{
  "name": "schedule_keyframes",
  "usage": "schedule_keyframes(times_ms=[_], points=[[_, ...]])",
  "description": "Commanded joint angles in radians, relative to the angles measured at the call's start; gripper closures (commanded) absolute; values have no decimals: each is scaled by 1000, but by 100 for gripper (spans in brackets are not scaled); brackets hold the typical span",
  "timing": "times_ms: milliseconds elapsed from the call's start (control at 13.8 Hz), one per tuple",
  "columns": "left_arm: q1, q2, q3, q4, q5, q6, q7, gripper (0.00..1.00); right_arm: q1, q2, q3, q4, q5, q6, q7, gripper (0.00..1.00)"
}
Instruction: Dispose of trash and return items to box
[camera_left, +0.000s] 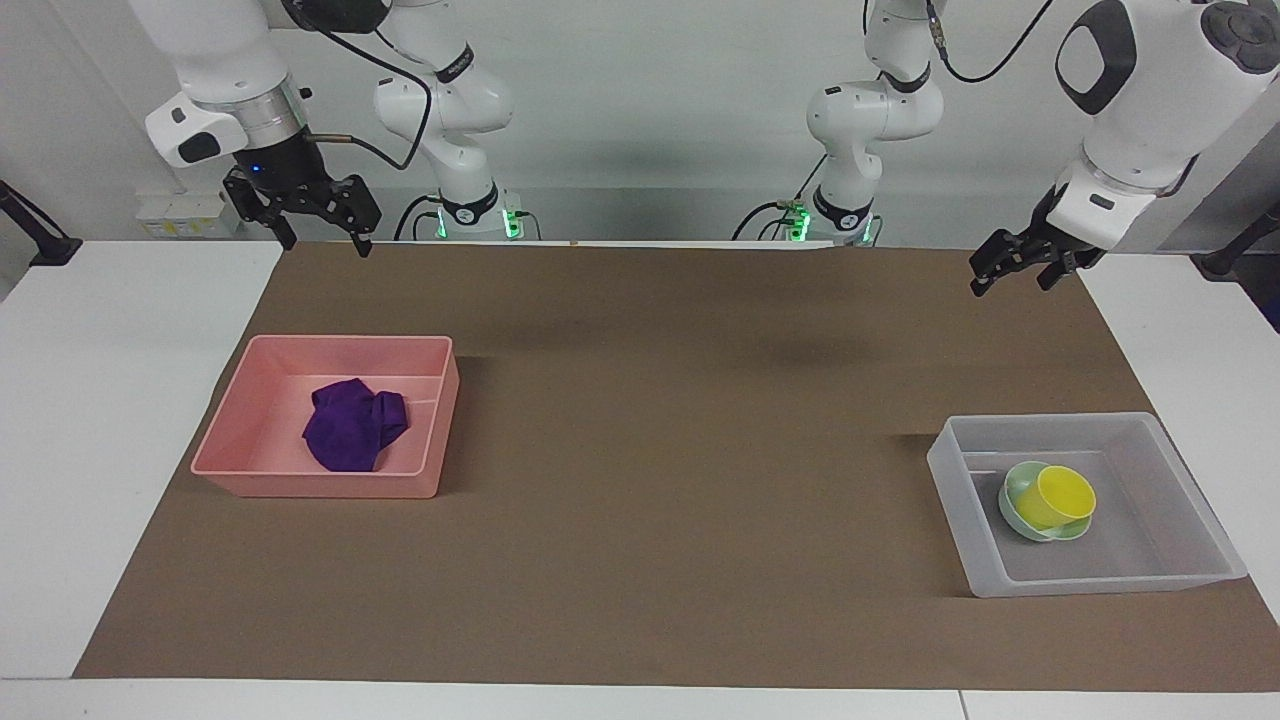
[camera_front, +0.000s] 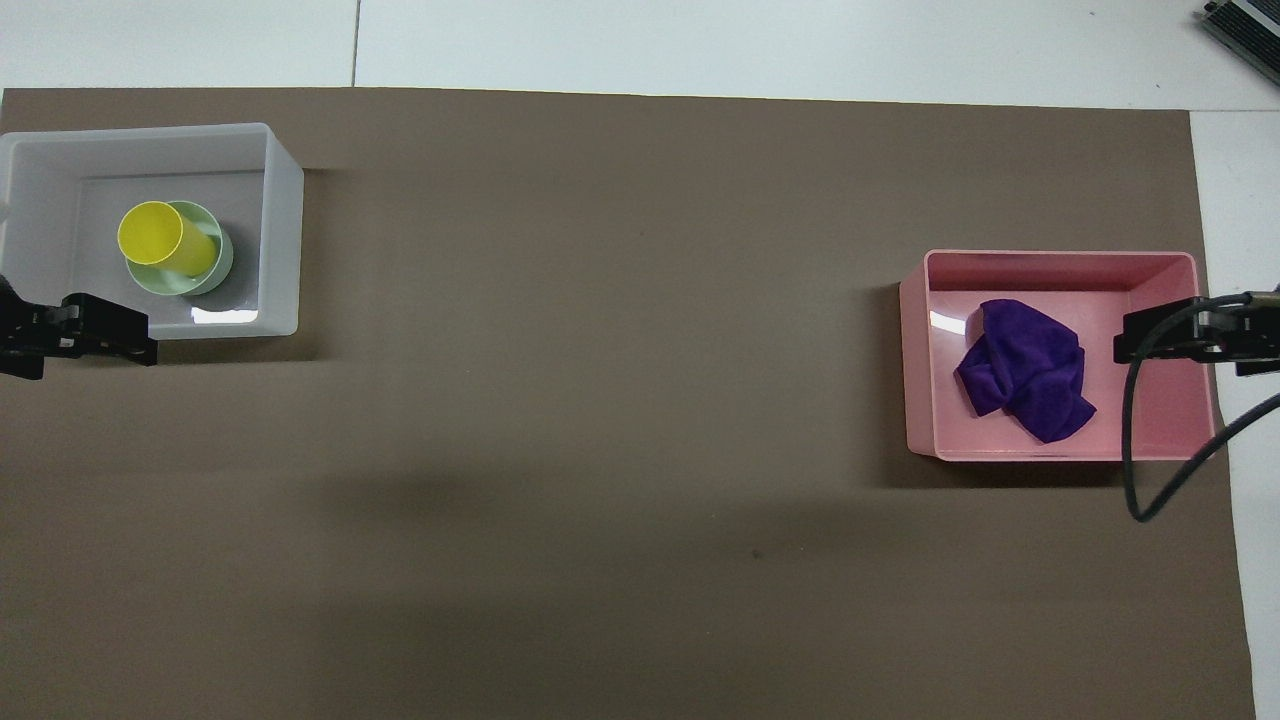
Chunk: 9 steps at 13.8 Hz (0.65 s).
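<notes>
Left gripper (camera_left: 1010, 272): raised and empty, fingers spread, over the mat (camera_left: 660, 420) on the robots' side of the box (camera_left: 1190, 470). The box holds the cup (camera_left: 1063, 496), nested in the bowl (camera_left: 1017, 497).

Right gripper (camera_left: 318, 235): raised and empty, fingers spread, over the mat's edge nearest the robots. The rag (camera_left: 350, 425) lies in the pink tray (camera_left: 310, 485), below it and farther from the robots.

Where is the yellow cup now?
The yellow cup rests in the green bowl, inside the translucent box at the left arm's end of the table.
</notes>
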Motion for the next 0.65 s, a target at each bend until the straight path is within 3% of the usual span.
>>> schedule_keyframes(times_ms=[0, 581], points=[[-13, 14, 1, 41, 33, -34, 3, 0, -8, -8, 6, -15, 2, 21, -24, 0], [-54, 10, -5, 49, 44, -34, 0, 0, -8, -8, 6, -15, 2, 21, -25, 0]])
